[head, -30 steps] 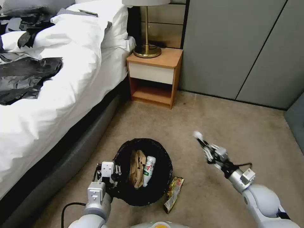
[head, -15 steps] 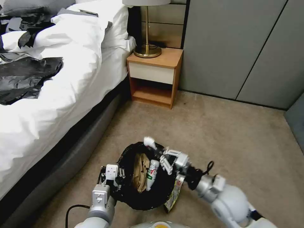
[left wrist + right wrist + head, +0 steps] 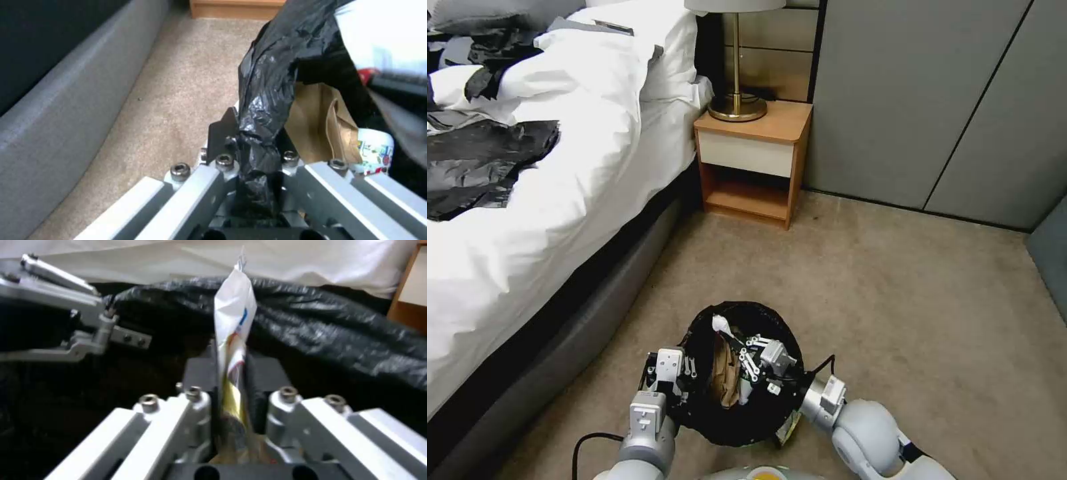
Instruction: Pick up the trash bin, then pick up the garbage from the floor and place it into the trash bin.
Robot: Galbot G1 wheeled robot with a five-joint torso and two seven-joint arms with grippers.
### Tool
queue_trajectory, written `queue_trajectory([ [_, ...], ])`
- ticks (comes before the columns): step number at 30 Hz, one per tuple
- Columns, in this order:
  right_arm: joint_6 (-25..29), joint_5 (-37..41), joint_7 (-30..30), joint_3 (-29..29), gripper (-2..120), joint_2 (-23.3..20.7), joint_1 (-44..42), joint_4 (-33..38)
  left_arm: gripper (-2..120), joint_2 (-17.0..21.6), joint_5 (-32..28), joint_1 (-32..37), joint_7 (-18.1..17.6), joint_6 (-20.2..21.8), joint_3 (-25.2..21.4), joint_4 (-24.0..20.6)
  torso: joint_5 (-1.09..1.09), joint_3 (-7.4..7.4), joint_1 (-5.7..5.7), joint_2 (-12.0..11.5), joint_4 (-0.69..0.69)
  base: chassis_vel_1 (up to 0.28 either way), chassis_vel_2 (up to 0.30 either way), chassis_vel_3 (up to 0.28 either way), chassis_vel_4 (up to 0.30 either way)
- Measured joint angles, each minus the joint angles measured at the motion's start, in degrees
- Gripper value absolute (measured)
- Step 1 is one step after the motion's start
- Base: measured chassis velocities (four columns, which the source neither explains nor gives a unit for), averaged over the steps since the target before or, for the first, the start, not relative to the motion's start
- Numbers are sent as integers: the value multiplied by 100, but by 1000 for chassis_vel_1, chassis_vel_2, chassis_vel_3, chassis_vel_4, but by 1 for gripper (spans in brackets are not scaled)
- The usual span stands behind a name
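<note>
Head view: left gripper [image 3: 675, 381] pinches the trash bin [image 3: 740, 373] by its black bag rim | brown paper [image 3: 725, 373] already inside | right gripper [image 3: 740, 350] over the bin, squeezing a white wrapper [image 3: 234, 323], not dropped yet | yellow wrapper [image 3: 788, 424] left on floor beside the bin

both arms are smooth light-grey shells with silver metal wrist cuffs and thin black cables looping off them; the silver-linkage left gripper [image 3: 684, 371] and matching right gripper [image 3: 735, 343] have hex-head screws and black finger pads [image 3: 262, 373]
</note>
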Motion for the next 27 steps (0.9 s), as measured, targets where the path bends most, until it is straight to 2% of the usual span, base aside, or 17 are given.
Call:
queue_trajectory([
  [4,-26,-50,6,-14,32,-4,-55,42,1,2,12,11,2,-3,13,-16,0,0,0,0,0,0,0,0,0],
  [5,-26,-50,6,-14,32,-4,-55,42,1,2,12,11,2,-3,13,-16,0,0,0,0,0,0,0,0,0],
  [8,-27,-117,3,23,46,-34,-130,89,1,0,32,16,7,-5,40,-19,0,0,0,0,0,0,0,0,0],
  [9,-27,-117,3,23,46,-34,-130,89,1,0,32,16,7,-5,40,-19,0,0,0,0,0,0,0,0,0],
  [12,-25,-161,-9,75,61,-86,-219,191,1,1,38,18,8,-7,42,-30,0,0,0,0,0,0,0,0,0],
  [13,-25,-161,-9,75,61,-86,-219,191,1,1,38,18,8,-7,42,-30,0,0,0,0,0,0,0,0,0],
  [15,-13,-182,-17,117,71,-110,-274,288,1,0,41,19,8,-9,42,-33,1,0,0,0,0,0,0,0,0],
  [16,-13,-182,-17,117,71,-110,-274,288,1,0,41,19,8,-9,42,-33,1,0,0,0,0,0,0,0,0],
  [19,9,-209,-28,198,85,-187,-365,476,1,0,42,21,8,-11,36,-38,0,0,0,0,0,0,0,0,0],
  [20,9,-209,-28,198,85,-187,-365,476,1,0,42,21,8,-11,36,-38,0,0,0,0,0,0,0,0,0],
  [23,93,-267,1,372,100,-244,-467,769,1,3,40,18,9,-13,14,-38,1,0,0,0,0,0,0,0,0],
  [27,141,-279,177,570,105,-233,-546,1116,1,10,28,17,11,-16,-17,-38,1,0,0,0,1,0,0,0,0],
])
